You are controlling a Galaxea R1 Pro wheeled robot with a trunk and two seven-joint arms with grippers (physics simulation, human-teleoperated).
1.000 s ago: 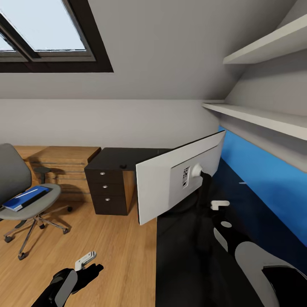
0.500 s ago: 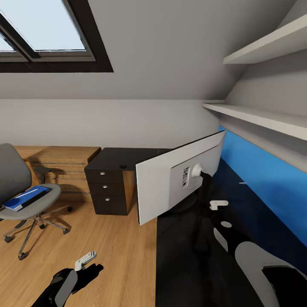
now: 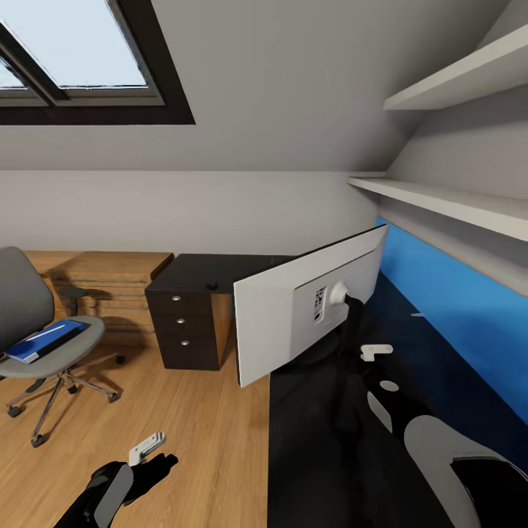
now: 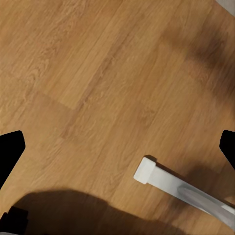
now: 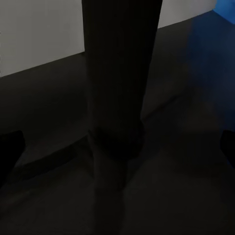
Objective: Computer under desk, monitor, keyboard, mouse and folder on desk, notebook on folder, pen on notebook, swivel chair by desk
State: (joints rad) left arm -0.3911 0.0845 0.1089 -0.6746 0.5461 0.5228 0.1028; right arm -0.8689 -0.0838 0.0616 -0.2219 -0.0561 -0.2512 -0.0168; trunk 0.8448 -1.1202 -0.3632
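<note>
On the glossy black desk (image 3: 323, 469) you are handling the monitor (image 3: 293, 315); your right gripper (image 3: 374, 352), jaws spread, empty, is facing its stand, needing a careful closing.

The head camera is looking forward and slightly down from above the desk (image 3: 323, 440), taking in the sloped wall, the skylight (image 3: 73, 59) and the wood floor (image 3: 205, 425), with the back of the monitor (image 3: 286, 315) close in front. The left wrist camera is pointing almost straight down at the floor (image 4: 98, 88) from near it, sharing that floor with the head view. The right wrist camera is sitting very close to the dark monitor stand (image 5: 120, 73), facing along the desk top (image 5: 54, 161) toward the monitor's pale back (image 5: 39, 34), a region the head view is also covering.
</note>
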